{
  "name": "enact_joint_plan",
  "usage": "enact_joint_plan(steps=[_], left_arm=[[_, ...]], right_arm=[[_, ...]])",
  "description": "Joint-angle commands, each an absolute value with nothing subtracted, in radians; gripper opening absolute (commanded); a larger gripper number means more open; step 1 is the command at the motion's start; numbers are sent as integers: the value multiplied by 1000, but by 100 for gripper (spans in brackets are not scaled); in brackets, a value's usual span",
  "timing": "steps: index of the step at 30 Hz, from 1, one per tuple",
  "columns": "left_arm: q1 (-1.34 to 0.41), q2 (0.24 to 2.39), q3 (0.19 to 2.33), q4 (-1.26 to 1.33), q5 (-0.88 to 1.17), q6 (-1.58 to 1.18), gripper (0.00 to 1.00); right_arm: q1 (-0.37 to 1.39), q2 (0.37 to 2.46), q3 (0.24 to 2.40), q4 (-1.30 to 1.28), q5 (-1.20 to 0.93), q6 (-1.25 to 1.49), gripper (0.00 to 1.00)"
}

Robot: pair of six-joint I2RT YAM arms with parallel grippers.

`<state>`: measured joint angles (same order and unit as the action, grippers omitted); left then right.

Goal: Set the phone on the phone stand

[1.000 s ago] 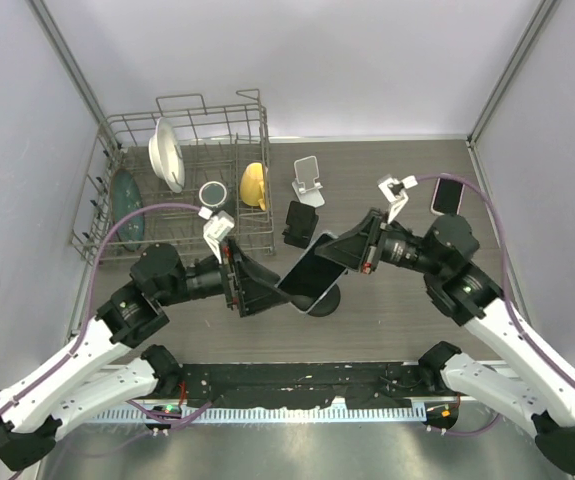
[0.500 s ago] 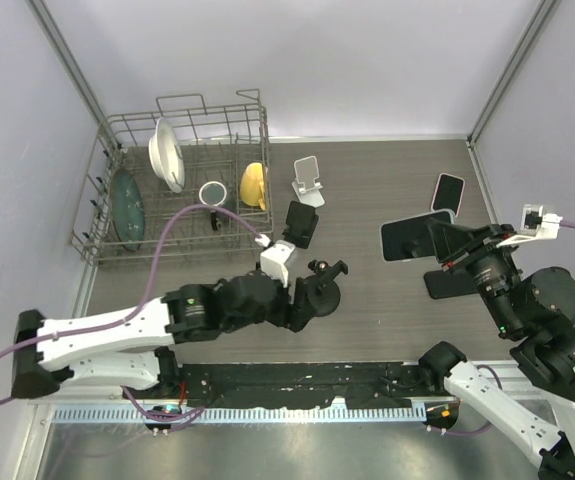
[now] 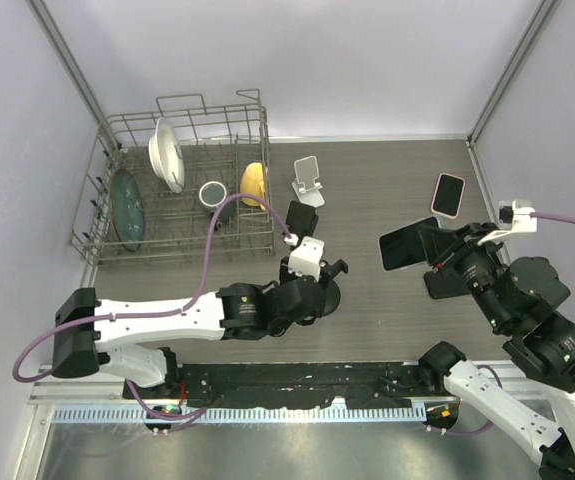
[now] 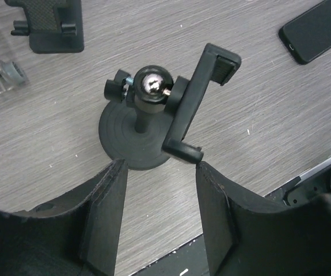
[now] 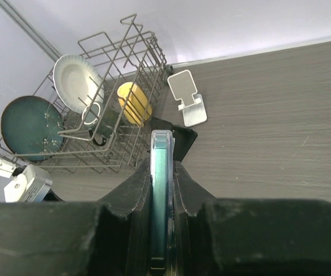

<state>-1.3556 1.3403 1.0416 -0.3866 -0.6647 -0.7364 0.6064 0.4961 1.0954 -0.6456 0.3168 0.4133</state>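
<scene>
My right jaws are clamped on the phone [image 3: 405, 246] and carry it above the bench [image 3: 377, 175], off to the right of the middle. In the right wrist view I see the phone edge-on, a thin teal strip pinched between the two black fingers [image 5: 132, 198], with its long side running straight away from the camera. From above, its dark screen tilts toward the left.

My left arm reaches across the front of the bench to the phone stand [image 4: 145, 123], which sits near the middle. This stand is black, with a round base, a short stem, a shiny ball joint and a clamp bracket leaning off to one side of the ball. In the left wrist view my left jaws stand apart and grip nothing. The two fingers [image 4: 105, 221] are well above the round base, up near the lower end of the clamp bracket. I cannot tell whether either fingertip touches the bracket.

A small black stand [image 3: 300, 222] sits just beyond the phone stand, and a white stand [image 3: 309, 178] is farther back. The dish rack [image 3: 117, 235] takes the far left, holding a white plate [image 3: 167, 152], a dark green plate [image 3: 125, 200], a yellow cup [image 3: 254, 182] and a mug [image 3: 213, 192]. A second phone [image 3: 448, 193] with a pale rim lies flat at the far right. A dark phone [image 4: 320, 29] lies on the bench, well apart from the phone stand.
</scene>
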Motion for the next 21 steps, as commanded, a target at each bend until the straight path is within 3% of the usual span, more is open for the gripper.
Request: enact_joint_plan(steps=[1, 10, 21], left_arm=[[-1361, 1379, 1112, -325, -739, -709, 52], [-1359, 1416, 1118, -311, -738, -680, 56], [-1327, 1342, 1052, -353, -709, -606, 19]], right_arm=[[607, 502, 1098, -565, 276, 405, 1], [607, 523, 1080, -549, 209, 394, 1], [607, 630, 1091, -577, -79, 281, 1]])
